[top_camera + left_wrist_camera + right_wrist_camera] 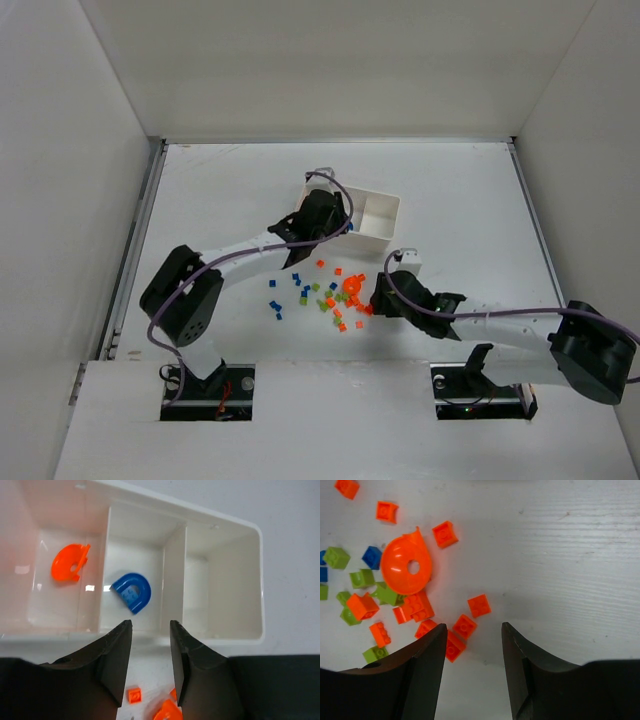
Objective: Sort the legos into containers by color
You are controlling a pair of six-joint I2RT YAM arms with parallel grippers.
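left gripper (149,625): narrowly parted, empty, at white tray (250,530) | blue arch (132,591): in middle compartment (145,537) | right gripper (473,627): half open, empty, above orange bricks (464,626) beside orange dome (406,566)

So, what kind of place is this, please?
Probably a robot test cell in a lab: a white table boxed in by white walls, a left arm and right arm bolted at its edge, with legos and a tray.
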